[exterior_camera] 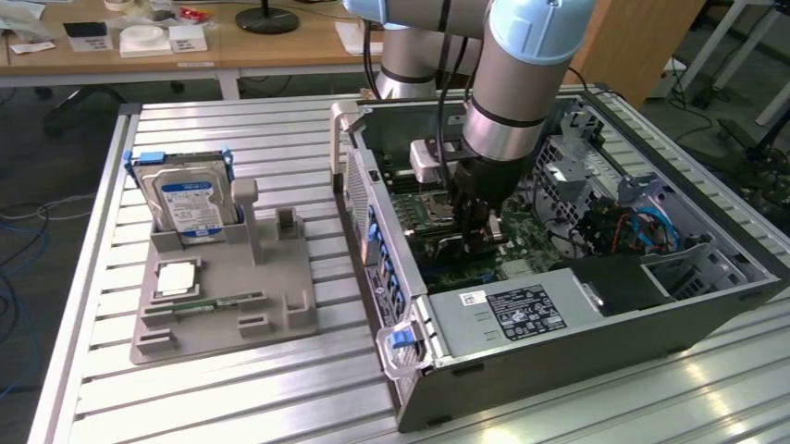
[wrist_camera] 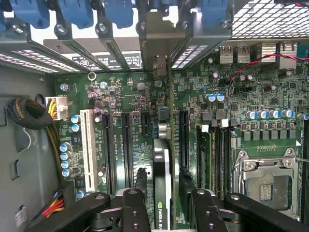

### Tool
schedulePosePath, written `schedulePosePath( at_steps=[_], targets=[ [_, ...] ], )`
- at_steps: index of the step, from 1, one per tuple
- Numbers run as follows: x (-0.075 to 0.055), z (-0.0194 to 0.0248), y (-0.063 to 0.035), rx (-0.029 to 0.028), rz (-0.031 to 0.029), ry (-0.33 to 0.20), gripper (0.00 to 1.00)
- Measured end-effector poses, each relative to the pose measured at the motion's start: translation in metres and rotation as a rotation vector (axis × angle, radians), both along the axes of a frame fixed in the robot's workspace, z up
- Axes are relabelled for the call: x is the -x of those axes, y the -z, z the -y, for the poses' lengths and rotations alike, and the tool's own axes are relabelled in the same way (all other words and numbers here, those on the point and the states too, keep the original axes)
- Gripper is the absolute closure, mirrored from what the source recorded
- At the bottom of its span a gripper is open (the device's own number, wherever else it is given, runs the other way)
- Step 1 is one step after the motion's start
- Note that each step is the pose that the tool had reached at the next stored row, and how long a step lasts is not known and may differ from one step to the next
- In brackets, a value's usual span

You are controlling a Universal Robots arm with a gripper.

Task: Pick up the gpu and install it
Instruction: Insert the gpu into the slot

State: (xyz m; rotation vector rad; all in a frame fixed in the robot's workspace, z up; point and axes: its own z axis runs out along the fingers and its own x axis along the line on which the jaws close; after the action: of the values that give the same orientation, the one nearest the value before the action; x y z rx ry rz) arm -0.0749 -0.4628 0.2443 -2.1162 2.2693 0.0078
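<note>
Wrist view, jaws part open around gpu [wrist_camera: 161, 181] (edge-on), inside open computer case [exterior_camera: 556, 351], over motherboard [wrist_camera: 125, 104]

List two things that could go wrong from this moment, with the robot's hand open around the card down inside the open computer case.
1. The thin green graphics card with the black cooler, edge-on between the open fingers, sits between long black slots; slightly off line, it might press on the green motherboard rather than seat.

2. Its silver end bracket must meet the case's rear openings; it could catch on the metal dividers.
</note>
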Motion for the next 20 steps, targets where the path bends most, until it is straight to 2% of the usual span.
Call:
schedulePosePath(
  at_steps=[8, 16, 18, 20],
  targets=[
    [0.0035, 0.0000, -0.0001, -0.0019, 0.0012, 0.001, 0.60],
    [0.0035, 0.0000, -0.0002, -0.0016, 0.0011, 0.001, 0.61],
    [0.0035, 0.0000, -0.0002, -0.0017, 0.0010, 0.001, 0.73],
    [0.0036, 0.0000, -0.0002, -0.0017, 0.0010, 0.001, 0.73]
  ],
)
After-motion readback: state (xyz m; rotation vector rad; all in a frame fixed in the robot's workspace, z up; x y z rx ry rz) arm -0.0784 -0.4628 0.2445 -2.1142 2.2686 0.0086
